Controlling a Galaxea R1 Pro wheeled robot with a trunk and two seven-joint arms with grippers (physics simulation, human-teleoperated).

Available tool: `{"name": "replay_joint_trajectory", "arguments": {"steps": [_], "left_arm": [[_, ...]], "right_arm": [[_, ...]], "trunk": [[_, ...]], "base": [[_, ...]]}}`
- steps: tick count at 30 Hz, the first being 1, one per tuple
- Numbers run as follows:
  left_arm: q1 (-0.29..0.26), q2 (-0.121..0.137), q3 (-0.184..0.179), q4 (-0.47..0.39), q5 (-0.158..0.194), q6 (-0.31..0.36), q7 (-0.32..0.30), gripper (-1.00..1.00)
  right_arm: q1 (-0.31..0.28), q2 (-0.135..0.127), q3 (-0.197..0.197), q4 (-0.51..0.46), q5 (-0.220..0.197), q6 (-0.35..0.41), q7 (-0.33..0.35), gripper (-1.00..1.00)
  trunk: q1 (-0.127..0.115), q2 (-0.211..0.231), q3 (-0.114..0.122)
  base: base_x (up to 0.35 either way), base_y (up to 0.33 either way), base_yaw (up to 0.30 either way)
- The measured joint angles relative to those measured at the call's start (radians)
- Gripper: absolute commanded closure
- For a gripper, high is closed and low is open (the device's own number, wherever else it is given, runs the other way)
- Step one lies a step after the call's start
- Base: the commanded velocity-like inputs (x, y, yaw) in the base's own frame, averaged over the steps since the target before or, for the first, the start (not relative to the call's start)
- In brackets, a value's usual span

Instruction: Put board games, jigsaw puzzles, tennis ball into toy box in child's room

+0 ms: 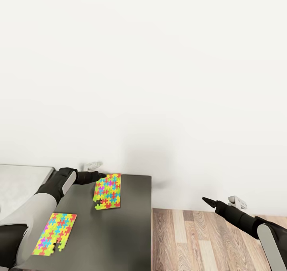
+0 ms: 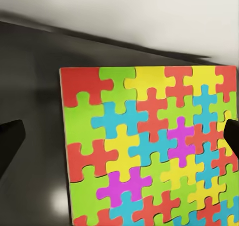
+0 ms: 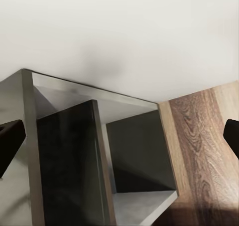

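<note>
Two multicoloured jigsaw puzzles lie on the dark grey section of the table (image 1: 131, 231). One puzzle (image 1: 55, 233) is near the front left, with a piece gap on its near edge. The other puzzle (image 1: 108, 190) (image 2: 149, 146) lies close to the wall. My left gripper (image 1: 99, 177) (image 2: 119, 138) hovers open at this puzzle's far corner, its fingers spread on either side. My right gripper (image 1: 209, 201) (image 3: 119, 136) hangs open over the wood floor, right of the table, holding nothing. The board games, tennis ball, toy box and bed are out of view.
A white wall (image 1: 159, 83) rises right behind the table. A lighter tabletop (image 1: 20, 183) joins the dark section at the left. Wood-plank floor (image 1: 199, 239) lies to the right. The table's side has open grey compartments (image 3: 139, 156).
</note>
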Motion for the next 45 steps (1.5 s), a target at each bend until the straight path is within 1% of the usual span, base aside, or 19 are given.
{"name": "replay_joint_trajectory", "arguments": {"steps": [12, 36, 45], "left_arm": [[0.0, -0.001, 0.0, 0.0, 0.0, 0.0, -0.011, -1.0], [0.0, 0.003, 0.0, 0.0, 0.0, 0.0, -0.012, -1.0], [0.0, 0.003, 0.0, 0.0, 0.0, 0.0, -0.012, -1.0]], "right_arm": [[0.0, 0.0, 0.0, 0.0, 0.0, -0.004, 0.006, -1.0], [0.0, 0.0, 0.0, -0.005, 0.0, -0.006, 0.011, -1.0], [0.0, 0.0, -0.003, -0.006, -0.001, 0.002, 0.011, -1.0]], "trunk": [[0.0, 0.0, -0.018], [0.0, 0.0, -0.019], [0.0, 0.0, -0.027]], "base": [[0.0, 0.0, 0.0], [0.0, 0.0, 0.0], [0.0, 0.0, 0.0]]}}
